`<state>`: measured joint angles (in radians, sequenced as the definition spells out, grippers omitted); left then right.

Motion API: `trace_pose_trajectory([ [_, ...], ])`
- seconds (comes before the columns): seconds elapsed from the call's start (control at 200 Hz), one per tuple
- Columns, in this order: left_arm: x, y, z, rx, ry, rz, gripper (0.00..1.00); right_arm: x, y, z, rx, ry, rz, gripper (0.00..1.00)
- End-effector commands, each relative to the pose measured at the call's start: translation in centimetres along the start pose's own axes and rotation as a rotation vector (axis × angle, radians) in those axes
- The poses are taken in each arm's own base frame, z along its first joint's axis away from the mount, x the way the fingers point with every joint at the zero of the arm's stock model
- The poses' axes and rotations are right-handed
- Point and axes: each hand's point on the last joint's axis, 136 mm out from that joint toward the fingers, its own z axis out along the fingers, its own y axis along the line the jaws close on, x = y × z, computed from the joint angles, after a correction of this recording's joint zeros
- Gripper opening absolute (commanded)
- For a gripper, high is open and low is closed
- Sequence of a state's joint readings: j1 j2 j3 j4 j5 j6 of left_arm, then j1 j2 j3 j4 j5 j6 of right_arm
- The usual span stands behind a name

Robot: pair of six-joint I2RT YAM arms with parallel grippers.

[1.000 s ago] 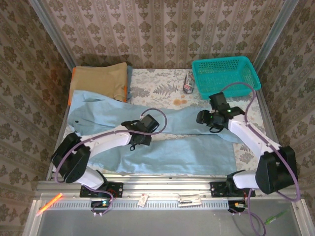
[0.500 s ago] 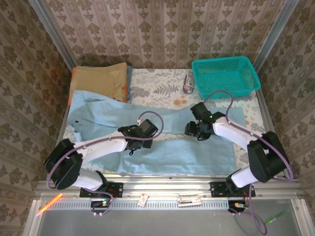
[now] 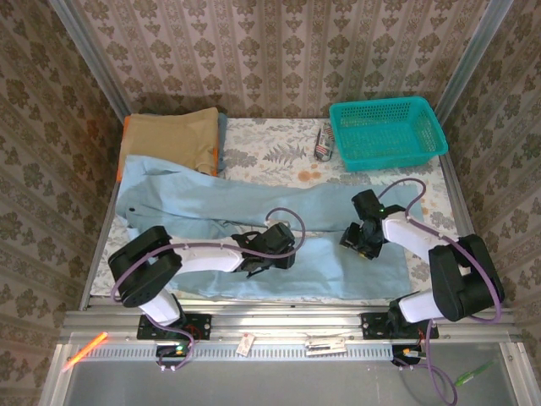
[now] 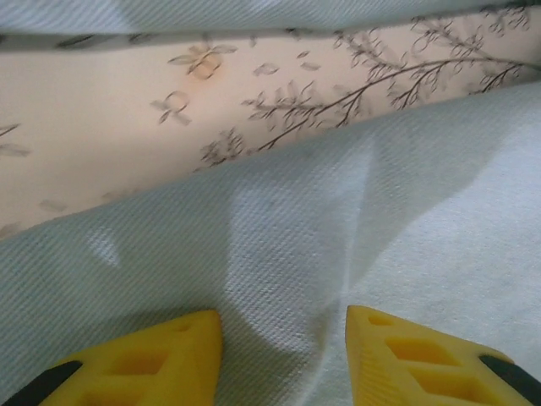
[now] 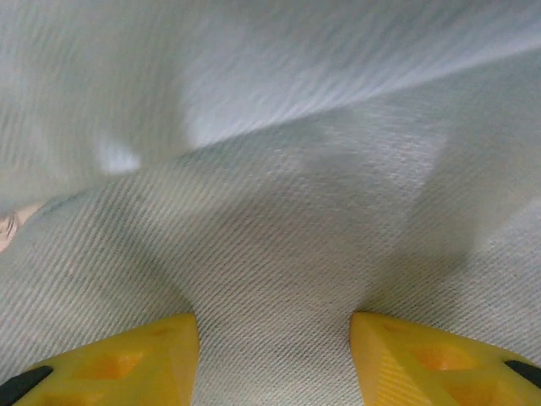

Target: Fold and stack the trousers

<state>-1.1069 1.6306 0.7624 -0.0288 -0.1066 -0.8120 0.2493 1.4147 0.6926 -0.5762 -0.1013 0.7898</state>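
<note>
Trousers (image 3: 186, 199) lie spread flat beneath both arms, unfolded as before. Since a second ago the left gripper (image 4: 283, 326) has slid rightward and the right gripper (image 5: 275, 330) has drawn back toward its base. Both stand half open with the blue cloth under and between their fingertips, and neither is clamping anything.

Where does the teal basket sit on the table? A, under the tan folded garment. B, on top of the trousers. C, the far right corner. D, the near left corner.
C: the teal basket stands at the far right corner of the table, beyond the light-blue trousers and well away from the tan folded garment.
</note>
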Motion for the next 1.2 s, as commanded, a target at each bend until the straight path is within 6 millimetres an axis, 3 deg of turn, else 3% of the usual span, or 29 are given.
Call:
trace_pose_trajectory([
  [0.0, 1.3, -1.8, 1.6, 0.094, 0.042, -0.016, 0.43, -1.6, -2.1, -0.6, 0.067, -0.024, 0.074, 0.56],
  [0.105, 1.0, -3.8, 2.6, 0.159, 0.044, -0.010, 0.43, -4.0, -3.8, -1.5, 0.053, -0.031, 0.147, 0.57],
  [0.22, 1.0, -6.4, 4.3, 0.216, 0.063, 0.017, 0.43, -6.4, -8.2, -1.7, 0.151, -0.056, 0.272, 0.59],
  [0.385, -0.4, -10.5, 6.0, 0.312, 0.065, 0.035, 0.42, -8.3, -10.1, -1.0, 0.150, -0.062, 0.356, 0.59],
  [0.515, -2.3, -11.6, 4.6, 0.311, 0.032, 0.105, 0.44, -10.4, -12.0, -2.9, 0.179, -0.157, 0.431, 0.59],
  [0.605, -3.7, -10.6, 2.0, 0.279, 0.002, 0.136, 0.49, -11.3, -10.2, -4.4, 0.091, -0.202, 0.417, 0.59],
  [0.705, -5.3, -7.3, -2.5, 0.214, -0.069, 0.109, 0.60, -11.1, -7.1, -6.1, 0.023, -0.221, 0.327, 0.59],
  [0.77, -6.0, -3.3, -5.5, 0.112, -0.124, 0.053, 0.67, -10.7, -5.4, -7.6, -0.004, -0.255, 0.261, 0.59],
  [0.84, -6.0, 1.6, -8.2, -0.010, -0.163, -0.027, 0.69, -9.9, -3.6, -8.7, -0.031, -0.288, 0.198, 0.60],
  [0.925, -4.4, 8.7, -10.3, -0.209, -0.165, -0.160, 0.72, -8.6, -1.0, -9.1, -0.095, -0.307, 0.144, 0.61],
  [1.015, -1.4, 15.6, -11.9, -0.407, -0.124, -0.333, 0.72, -6.1, 3.8, -8.4, -0.201, -0.286, 0.039, 0.61],
  [1.1, 0.8, 19.3, -13.0, -0.497, -0.119, -0.456, 0.73, -4.2, 6.7, -7.4, -0.218, -0.241, -0.040, 0.61],
  [1.195, 3.0, 22.6, -14.5, -0.596, -0.127, -0.594, 0.73, -4.2, 8.8, -6.8, -0.276, -0.221, -0.060, 0.61],
])
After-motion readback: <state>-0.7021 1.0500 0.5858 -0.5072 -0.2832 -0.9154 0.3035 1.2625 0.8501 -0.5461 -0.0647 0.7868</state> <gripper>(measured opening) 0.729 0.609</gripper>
